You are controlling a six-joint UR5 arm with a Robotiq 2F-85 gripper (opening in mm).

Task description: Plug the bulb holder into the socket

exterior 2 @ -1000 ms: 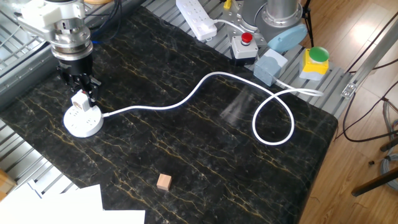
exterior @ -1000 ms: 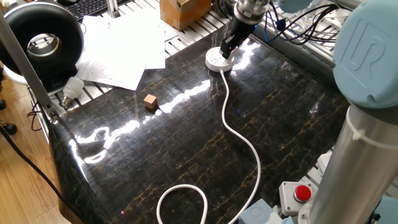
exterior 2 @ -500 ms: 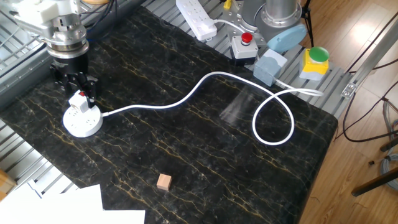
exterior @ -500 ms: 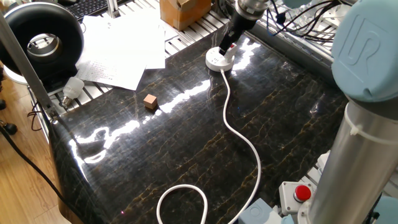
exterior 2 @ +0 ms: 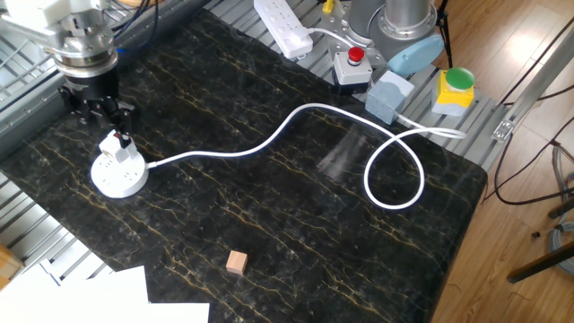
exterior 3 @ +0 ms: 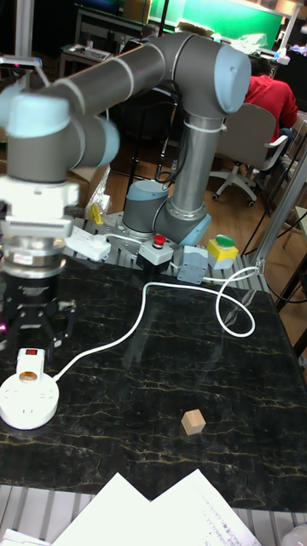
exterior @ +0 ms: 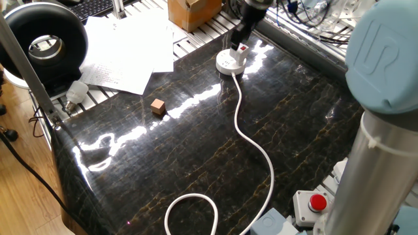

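Observation:
The round white socket (exterior: 228,64) (exterior 2: 117,177) (exterior 3: 27,403) lies at the far end of the black marble table, and its long white cord (exterior 2: 269,144) trails across the top. The bulb holder (exterior: 239,51) (exterior 2: 117,146) (exterior 3: 28,365), small and white with a red patch, stands upright on top of the socket. My gripper (exterior: 243,29) (exterior 2: 99,114) (exterior 3: 34,334) hangs just above and slightly behind the holder. It is open, its fingers spread apart and holding nothing.
A small brown wooden cube (exterior: 157,106) (exterior 2: 236,262) (exterior 3: 194,421) sits on the table. Papers (exterior: 124,52) and a light bulb (exterior: 76,93) lie past one edge. At the arm's base are a power strip (exterior 2: 282,25), button boxes (exterior 2: 350,65) and the cord's loop (exterior 2: 395,170).
My gripper has let go of the bulb holder and risen away from the socket. The holder stays standing on the socket.

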